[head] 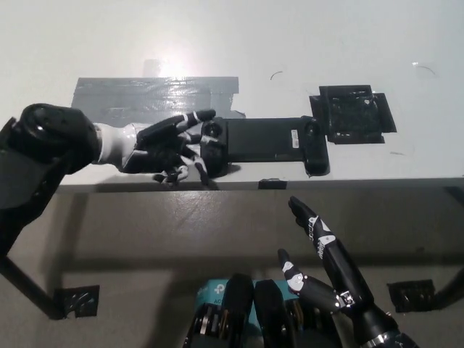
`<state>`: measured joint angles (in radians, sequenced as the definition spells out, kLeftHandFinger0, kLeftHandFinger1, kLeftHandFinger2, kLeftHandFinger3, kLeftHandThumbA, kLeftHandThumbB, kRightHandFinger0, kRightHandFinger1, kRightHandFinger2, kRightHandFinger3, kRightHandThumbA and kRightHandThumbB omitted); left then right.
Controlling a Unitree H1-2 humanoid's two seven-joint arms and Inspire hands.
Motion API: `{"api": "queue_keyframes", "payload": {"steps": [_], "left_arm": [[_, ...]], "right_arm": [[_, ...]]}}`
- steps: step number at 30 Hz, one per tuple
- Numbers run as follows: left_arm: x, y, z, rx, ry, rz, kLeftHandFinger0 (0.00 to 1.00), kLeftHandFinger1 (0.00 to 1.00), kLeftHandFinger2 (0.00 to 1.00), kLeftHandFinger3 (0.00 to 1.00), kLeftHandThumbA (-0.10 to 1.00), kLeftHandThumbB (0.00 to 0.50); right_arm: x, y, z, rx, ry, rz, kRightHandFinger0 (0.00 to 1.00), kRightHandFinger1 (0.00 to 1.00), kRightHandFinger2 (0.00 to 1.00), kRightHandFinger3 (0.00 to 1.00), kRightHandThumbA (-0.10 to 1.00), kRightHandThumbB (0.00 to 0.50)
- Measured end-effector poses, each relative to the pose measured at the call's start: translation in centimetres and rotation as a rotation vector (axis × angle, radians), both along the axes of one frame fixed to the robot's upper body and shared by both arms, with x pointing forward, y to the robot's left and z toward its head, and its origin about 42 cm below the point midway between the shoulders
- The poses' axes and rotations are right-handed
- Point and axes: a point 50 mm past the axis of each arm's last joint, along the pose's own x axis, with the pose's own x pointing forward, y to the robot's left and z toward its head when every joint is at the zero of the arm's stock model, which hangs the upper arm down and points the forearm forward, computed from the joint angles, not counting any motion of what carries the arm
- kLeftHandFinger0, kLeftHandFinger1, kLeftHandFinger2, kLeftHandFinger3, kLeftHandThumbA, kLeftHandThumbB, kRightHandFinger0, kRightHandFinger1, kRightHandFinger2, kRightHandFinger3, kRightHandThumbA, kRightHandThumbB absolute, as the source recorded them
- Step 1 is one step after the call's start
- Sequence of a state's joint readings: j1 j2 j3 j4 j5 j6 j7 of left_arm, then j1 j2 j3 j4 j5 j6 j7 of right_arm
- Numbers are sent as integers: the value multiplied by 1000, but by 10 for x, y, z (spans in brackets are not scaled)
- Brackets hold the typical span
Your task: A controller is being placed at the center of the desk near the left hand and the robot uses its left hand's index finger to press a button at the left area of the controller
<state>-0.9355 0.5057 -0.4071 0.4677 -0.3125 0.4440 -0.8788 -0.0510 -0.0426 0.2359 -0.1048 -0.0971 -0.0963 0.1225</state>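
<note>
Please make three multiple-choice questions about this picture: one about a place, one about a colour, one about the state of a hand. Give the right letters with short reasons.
1. Where does the controller lie?
A. on the floor
B. on the white desk near its front edge
C. in the right hand

2. What colour is the tape patch behind the left hand?
A. grey
B. red
C. yellow

3. How is the right hand?
A. shut on the controller
B. open, below the desk edge, holding nothing
C. pressing a button

Answers: 1 B, the controller rests on the desk top by the edge. 2 A, the patch is shiny grey. 3 B, its fingers are apart over the floor.
</note>
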Motion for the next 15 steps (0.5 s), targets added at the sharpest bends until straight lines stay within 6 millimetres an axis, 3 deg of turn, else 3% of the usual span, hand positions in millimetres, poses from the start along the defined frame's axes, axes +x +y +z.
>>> {"api": "queue_keyframes", "payload": {"steps": [1,2,3,4,5,7,9,12,13,15], "left_arm": [[-4,1,6,-49,-30,7,818,472,489,1000,1000,405],[-7,1,10,-66,-47,4,978,632,639,1000,1000,355],[-14,0,17,-119,-93,6,979,684,677,1000,1000,350],[-20,0,20,-150,-123,9,1000,954,975,1000,1000,358],[-26,0,21,-174,-144,11,1000,1000,1000,1000,1000,367],[-41,0,15,-222,-178,19,1000,1000,1000,1000,1000,379],[-67,1,-4,-281,-200,47,1000,1000,1000,1000,1000,360],[-98,-4,-43,-349,-187,111,1000,1000,1000,1000,1000,355],[-113,-8,-66,-378,-157,151,1000,1000,1000,1000,1000,353],[-134,-13,-97,-413,-112,218,1000,1000,1000,1000,1000,301]], "right_arm": [[0,0,0,0,0,0,1000,1000,1000,1000,368,227],[0,0,0,0,0,0,1000,1000,1000,1000,377,228],[0,0,0,-1,1,0,1000,1000,1000,1000,380,228],[0,0,0,-1,0,0,1000,1000,1000,1000,393,227],[1,0,0,-1,0,0,1000,1000,1000,1000,396,226],[1,0,1,-1,-1,1,1000,1000,1000,1000,398,226],[2,1,1,-2,-3,4,1000,1000,1000,1000,409,225],[2,0,1,-4,-3,4,1000,1000,1000,1000,426,198],[2,0,1,-4,-2,5,1000,1000,1000,1000,436,198],[2,0,1,-4,-1,6,1000,1000,1000,1000,527,184]]}}
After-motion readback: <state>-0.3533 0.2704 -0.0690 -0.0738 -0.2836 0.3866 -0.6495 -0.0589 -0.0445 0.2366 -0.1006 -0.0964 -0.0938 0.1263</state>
